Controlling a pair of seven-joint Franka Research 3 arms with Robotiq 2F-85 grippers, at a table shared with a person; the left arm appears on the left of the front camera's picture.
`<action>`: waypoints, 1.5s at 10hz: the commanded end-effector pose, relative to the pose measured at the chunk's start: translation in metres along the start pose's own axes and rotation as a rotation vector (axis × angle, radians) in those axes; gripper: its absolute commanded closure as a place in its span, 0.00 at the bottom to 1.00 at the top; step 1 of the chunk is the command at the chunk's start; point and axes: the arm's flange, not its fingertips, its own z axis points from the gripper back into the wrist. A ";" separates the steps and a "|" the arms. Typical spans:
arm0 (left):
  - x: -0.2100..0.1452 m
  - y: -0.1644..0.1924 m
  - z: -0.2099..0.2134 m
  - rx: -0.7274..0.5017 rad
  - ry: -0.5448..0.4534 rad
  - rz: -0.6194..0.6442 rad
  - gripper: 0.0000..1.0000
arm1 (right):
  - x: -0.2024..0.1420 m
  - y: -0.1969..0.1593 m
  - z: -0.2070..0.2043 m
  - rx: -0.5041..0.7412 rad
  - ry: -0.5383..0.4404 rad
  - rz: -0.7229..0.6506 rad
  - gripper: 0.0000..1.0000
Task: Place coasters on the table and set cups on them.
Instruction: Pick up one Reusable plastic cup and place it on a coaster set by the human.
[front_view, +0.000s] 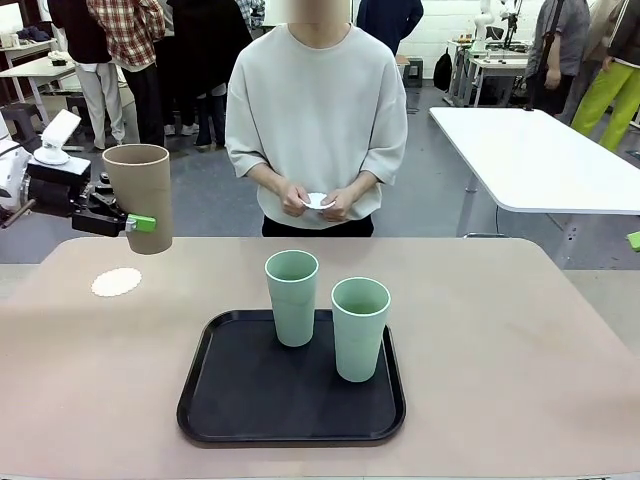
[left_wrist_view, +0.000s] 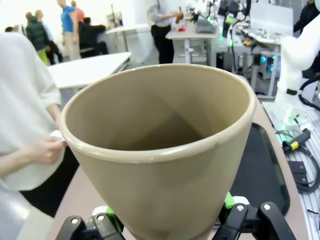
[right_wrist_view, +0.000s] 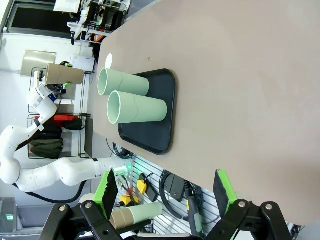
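Observation:
My left gripper (front_view: 140, 222) is shut on the lower part of the tan-brown cup (front_view: 138, 180), held upright in the air over the table's (front_view: 520, 350) left side. In the left wrist view the cup (left_wrist_view: 160, 150) stands between the fingers of that gripper (left_wrist_view: 167, 220). A white scalloped coaster (front_view: 117, 282) lies on the table below and slightly left of it. Two pale green cups (front_view: 292, 297) (front_view: 359, 328) stand on the black tray (front_view: 250, 400). The person holds another coaster (front_view: 318, 201) in both hands. My right gripper (right_wrist_view: 166, 192) is open and holds nothing, off the table's edge.
A white table (front_view: 540, 150) stands at the back right, with people behind it. From the right wrist the tray (right_wrist_view: 155, 135), both green cups (right_wrist_view: 125, 82) (right_wrist_view: 137, 109) and the lying coaster (right_wrist_view: 108, 60) show. Bare tabletop lies right of the tray.

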 end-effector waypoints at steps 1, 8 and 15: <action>-0.002 -0.001 -0.001 -0.010 0.010 -0.002 0.17 | 0.000 -0.001 0.000 0.017 0.000 0.000 0.00; -0.072 0.146 0.073 -0.171 -0.121 -0.019 0.17 | 0.000 -0.001 0.000 0.017 0.000 0.000 0.00; -0.151 0.150 0.096 -0.173 -0.030 -0.099 0.17 | 0.000 -0.001 0.000 0.017 0.000 0.000 0.00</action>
